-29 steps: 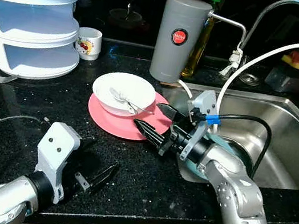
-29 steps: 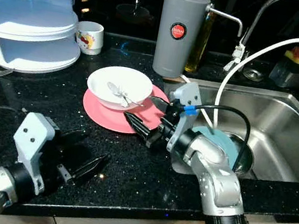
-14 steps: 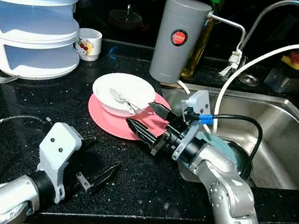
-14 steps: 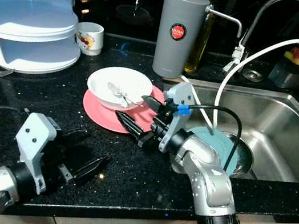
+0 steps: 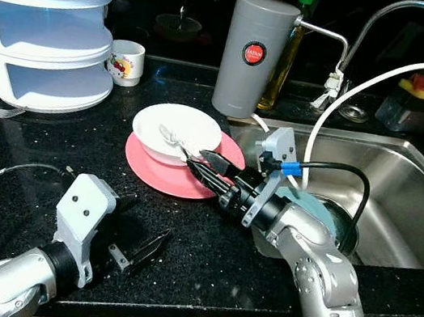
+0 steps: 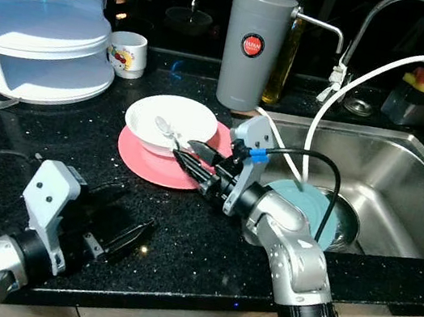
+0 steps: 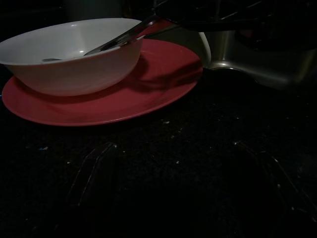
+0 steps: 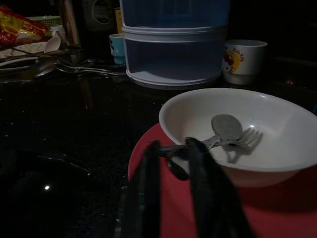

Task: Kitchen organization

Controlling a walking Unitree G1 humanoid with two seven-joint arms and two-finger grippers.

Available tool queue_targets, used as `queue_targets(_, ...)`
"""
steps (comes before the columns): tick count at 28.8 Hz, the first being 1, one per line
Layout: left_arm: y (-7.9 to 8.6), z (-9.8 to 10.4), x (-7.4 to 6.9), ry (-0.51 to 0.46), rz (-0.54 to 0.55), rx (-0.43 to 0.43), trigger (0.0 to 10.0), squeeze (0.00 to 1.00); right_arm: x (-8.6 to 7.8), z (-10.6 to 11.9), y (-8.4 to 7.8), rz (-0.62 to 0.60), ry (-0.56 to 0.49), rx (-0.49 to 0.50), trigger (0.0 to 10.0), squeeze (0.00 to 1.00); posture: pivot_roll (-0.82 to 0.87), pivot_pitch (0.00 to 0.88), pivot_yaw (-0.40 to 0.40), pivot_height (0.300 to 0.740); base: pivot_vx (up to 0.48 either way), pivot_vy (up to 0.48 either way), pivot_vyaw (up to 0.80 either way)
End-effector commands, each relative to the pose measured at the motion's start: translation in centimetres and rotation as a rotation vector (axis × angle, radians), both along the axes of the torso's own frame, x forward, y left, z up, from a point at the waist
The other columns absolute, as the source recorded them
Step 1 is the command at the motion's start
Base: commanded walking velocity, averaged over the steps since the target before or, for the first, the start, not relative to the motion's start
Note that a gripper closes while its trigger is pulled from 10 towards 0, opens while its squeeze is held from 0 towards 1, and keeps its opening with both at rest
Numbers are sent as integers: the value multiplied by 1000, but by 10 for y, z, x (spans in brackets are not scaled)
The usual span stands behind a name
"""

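Note:
A white bowl (image 5: pixel 176 129) sits on a pink plate (image 5: pixel 152 173) on the black counter. A spoon (image 8: pixel 225 126) and a fork (image 8: pixel 249 136) lie in the bowl, their handles reaching over its near rim. My right gripper (image 5: pixel 201 163) is at that rim, its two black fingers closed in on the handles. My left gripper (image 5: pixel 138 229) rests open on the counter in front of the plate, holding nothing. In the left wrist view the bowl (image 7: pixel 74 54) and the plate (image 7: pixel 114 101) lie just ahead.
A stacked blue-and-white container (image 5: pixel 43 22) and a small mug (image 5: pixel 125 61) stand at the back left. A grey canister (image 5: pixel 253 55) stands behind the bowl. The steel sink (image 5: pixel 411 194), holding a teal plate (image 5: pixel 327 216), is on the right.
My right gripper moved left and up from the plate's edge to the bowl's rim, and its wide-open fingers closed on the cutlery handles. The left arm stayed put.

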State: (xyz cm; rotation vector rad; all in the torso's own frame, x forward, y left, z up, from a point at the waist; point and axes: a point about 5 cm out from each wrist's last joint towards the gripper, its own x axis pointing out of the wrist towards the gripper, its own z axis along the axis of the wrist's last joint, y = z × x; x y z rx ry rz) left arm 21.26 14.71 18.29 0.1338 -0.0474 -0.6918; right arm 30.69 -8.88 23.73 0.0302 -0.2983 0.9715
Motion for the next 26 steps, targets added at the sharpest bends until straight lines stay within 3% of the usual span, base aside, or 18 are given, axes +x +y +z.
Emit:
queue_targets(1,-2,-17,-1,86,-4,22,10000,0,-1,3,-1,8,-18,16,2941,0,7,33,-49,740,0,0,0)
queue_targets(13,-1,-17,0,85,-3,24,10000,0,0,6,-2,-1,-23,28,2510,0,9,41,-46,740,0,0,0)
queue_targets(19,0,-17,2,82,2,28,10000,0,9,27,-13,-85,-23,205,1843,0,10,46,-44,740,0,0,0)
queue_targets(21,0,-16,2,80,4,28,10000,0,17,37,-26,-155,-14,318,0,0,10,48,-43,740,0,0,0)
queue_targets(22,0,-16,2,80,4,28,10000,0,17,37,-26,-155,-14,318,0,0,10,48,-43,740,0,0,0)
queue_targets(25,0,-16,3,78,3,29,10000,0,27,51,-51,-257,6,510,0,0,8,48,-40,740,0,0,0)
queue_targets(26,0,-16,3,78,3,29,10000,0,27,51,-51,-257,6,510,0,0,8,48,-40,740,0,0,0)
